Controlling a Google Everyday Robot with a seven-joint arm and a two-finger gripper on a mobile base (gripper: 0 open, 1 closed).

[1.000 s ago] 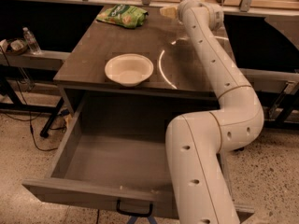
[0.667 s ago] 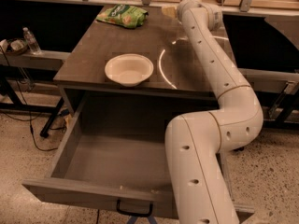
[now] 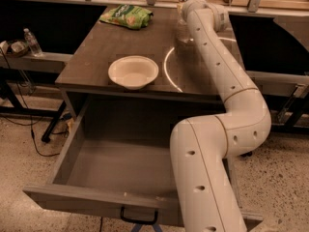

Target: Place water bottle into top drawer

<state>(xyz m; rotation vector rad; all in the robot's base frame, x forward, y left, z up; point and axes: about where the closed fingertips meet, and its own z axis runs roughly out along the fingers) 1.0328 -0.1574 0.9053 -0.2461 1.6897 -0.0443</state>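
Water bottle (image 3: 182, 33) stands upright at the far edge of the tabletop (image 3: 96, 52), upper middle of the frame, right against the far end of the arm (image 3: 227, 81). Its clear lower body shows just below the wrist. The claw (image 3: 186, 7) is up there too, level with the bottle's middle and mostly hidden behind the wrist. Whether it has closed on the bottle or how wide it stands, cannot tell from here. The top drawer (image 3: 72, 199) is pulled well out toward the bottom of the frame, handle (image 3: 139, 216) at front centre, and the bottle is not in it. So as I judge it: drawer opening done and reach to the bottle done or nearly so, while a confirmed grasp, the lift, the carry back over the tabletop and the drop into the drawer are all left. That makes it an early stage. Against a second ago, a tan tip stuck out to the left of the wrist then, and now the arm's end sits a bit further left and tighter on the bottle, with the bottle's body showing more plainly under it. Elbow and lower arm look much the same. The white bowl (image 3: 133, 72) mid tabletop, the green chip bag (image 3: 126, 16) at the far left corner, the small bottle (image 3: 33, 41) on the side ledge at upper left and the drawer have not shifted.
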